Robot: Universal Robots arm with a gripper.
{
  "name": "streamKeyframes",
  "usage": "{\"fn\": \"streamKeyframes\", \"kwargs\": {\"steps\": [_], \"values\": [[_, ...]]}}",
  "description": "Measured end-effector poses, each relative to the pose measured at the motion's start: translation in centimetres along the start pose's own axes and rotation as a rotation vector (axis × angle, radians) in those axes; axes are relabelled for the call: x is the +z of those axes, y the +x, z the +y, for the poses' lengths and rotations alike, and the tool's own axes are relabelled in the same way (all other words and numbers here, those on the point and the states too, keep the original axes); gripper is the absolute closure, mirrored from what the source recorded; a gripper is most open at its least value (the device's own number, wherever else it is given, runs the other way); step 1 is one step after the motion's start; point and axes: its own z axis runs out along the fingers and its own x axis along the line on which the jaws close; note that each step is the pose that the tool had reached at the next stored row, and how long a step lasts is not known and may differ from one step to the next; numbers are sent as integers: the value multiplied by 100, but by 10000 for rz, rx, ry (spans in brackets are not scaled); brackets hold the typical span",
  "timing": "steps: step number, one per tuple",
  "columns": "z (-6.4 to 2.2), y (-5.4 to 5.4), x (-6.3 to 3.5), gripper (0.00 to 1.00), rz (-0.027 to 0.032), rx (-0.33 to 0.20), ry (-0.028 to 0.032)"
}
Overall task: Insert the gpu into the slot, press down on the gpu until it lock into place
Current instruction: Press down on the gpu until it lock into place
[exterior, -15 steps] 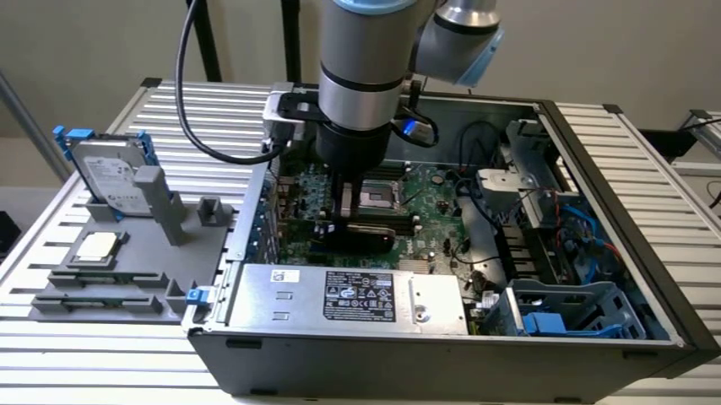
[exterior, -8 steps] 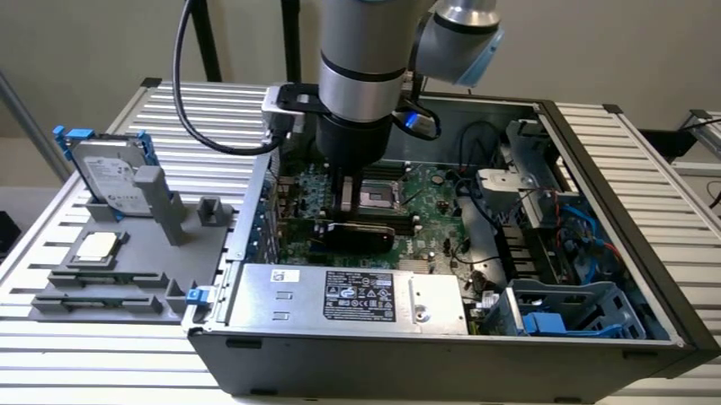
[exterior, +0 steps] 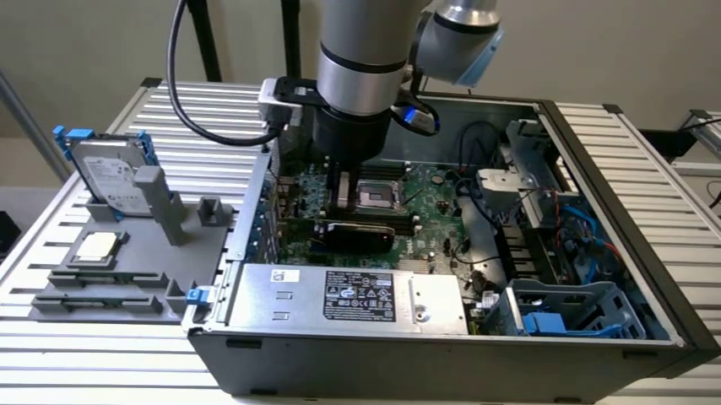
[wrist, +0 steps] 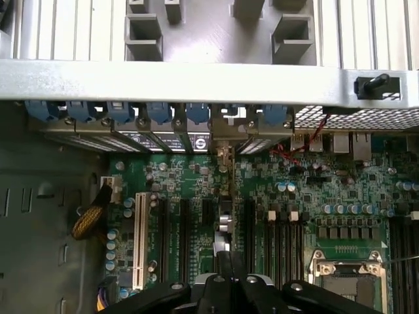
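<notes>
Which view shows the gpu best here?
The exterior view: the gpu stands in the motherboard by the shut gripper, its flat black side facing the camera. In the wrist view the gpu is edge-on, a thin strip between the gripper and the rear brackets.

Arm: silver-grey cylinder links, dark band, black wrist section. Light-blue cap on the upper joint. Black cable loops to a white camera box on a black bracket. Blue light at the wrist. Gripper black, with silver screws.
</notes>
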Motion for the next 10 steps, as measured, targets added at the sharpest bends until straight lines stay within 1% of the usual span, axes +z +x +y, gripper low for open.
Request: {"fn": "streamKeyframes", "kwargs": {"steps": [4,7,10], "values": [[8,0,1,89,160,-80,-291],[18,0,1,89,258,-115,-557],[36,0,3,89,334,-126,-852]]}}
